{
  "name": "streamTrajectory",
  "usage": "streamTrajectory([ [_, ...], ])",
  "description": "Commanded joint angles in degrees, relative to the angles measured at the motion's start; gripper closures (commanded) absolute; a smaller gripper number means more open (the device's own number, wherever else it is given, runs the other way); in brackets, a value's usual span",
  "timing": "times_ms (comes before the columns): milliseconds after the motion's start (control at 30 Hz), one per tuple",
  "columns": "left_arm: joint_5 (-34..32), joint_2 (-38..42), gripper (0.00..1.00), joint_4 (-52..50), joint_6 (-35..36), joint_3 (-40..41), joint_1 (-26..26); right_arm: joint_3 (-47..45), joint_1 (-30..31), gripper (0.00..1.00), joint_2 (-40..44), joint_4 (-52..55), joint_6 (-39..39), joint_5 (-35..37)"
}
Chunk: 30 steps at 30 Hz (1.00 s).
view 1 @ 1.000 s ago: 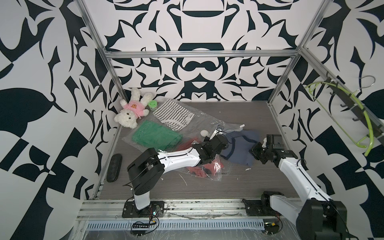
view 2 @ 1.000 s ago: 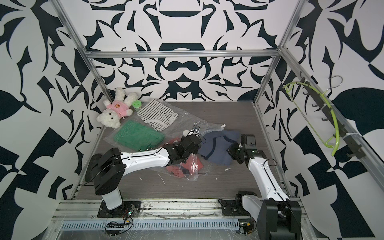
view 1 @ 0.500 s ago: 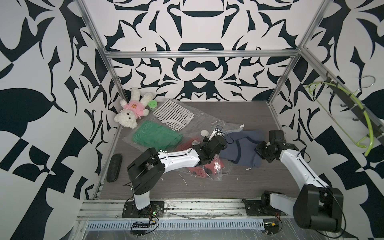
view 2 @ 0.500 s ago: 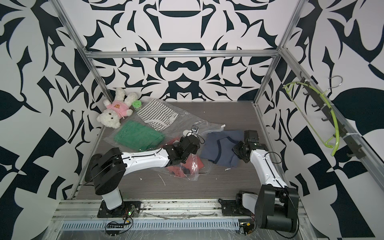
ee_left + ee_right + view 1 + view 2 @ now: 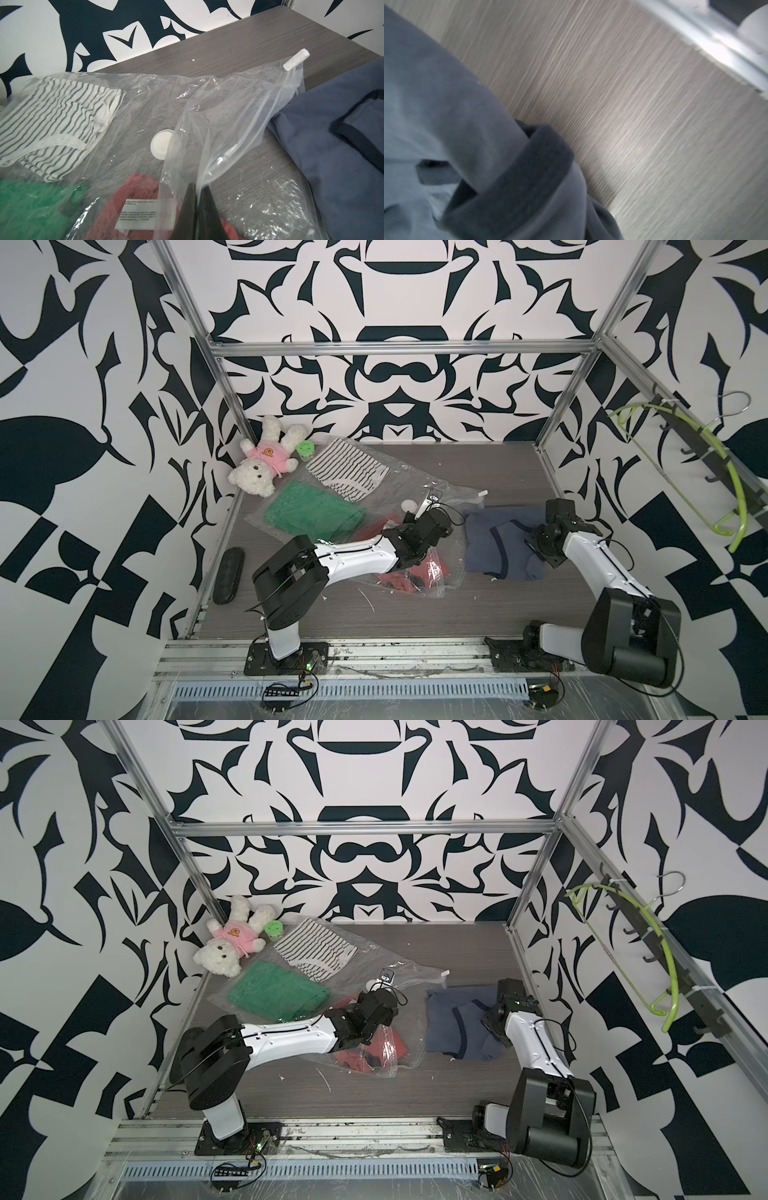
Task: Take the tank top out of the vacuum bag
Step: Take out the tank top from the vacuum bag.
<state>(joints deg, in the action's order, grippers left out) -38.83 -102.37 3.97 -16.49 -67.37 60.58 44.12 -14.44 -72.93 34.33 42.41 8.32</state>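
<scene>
Pinched shut, the left gripper (image 5: 196,188) holds a lifted fold of the vacuum bag (image 5: 239,108) at the bag's zip-seal edge, close to its round white valve (image 5: 161,143). The right gripper (image 5: 534,541) is also closed, gripping the blue tank top (image 5: 494,547) at the side farthest from the bag; its fingertips are out of sight. The tank top lies on the table (image 5: 478,614), fully outside the bag and just beside the zip edge. A striped garment (image 5: 52,116), a green garment (image 5: 31,207) and a red garment (image 5: 141,187) lie inside the bag.
</scene>
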Motion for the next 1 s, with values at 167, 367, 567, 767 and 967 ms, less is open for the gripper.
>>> streamTrajectory([
  [167, -4.8, 2.8, 1.00, -1.1, -1.8, 0.5, -1.1, 3.5, -2.8, 1.00, -3.2, -2.3, 1.9, 9.3],
  [367, -6.6, 3.1, 1.00, -1.8, -3.0, 0.7, -1.2, 5.7, -3.3, 1.00, -7.9, -3.4, 1.7, 9.3],
  [567, -9.3, 4.1, 1.00, -2.5, -4.8, 1.4, -1.3, 6.6, -3.3, 1.00, -8.9, -5.4, 1.7, 8.9],
  [767, -12.2, 5.2, 1.00, -3.8, -6.7, 1.9, -1.3, 10.2, -3.4, 1.00, -9.0, -1.8, 1.4, 13.4],
  [967, -12.1, 5.3, 1.00, -3.9, -6.9, 1.7, -1.3, 12.0, -3.5, 0.74, -8.1, -0.8, 0.2, 11.7],
])
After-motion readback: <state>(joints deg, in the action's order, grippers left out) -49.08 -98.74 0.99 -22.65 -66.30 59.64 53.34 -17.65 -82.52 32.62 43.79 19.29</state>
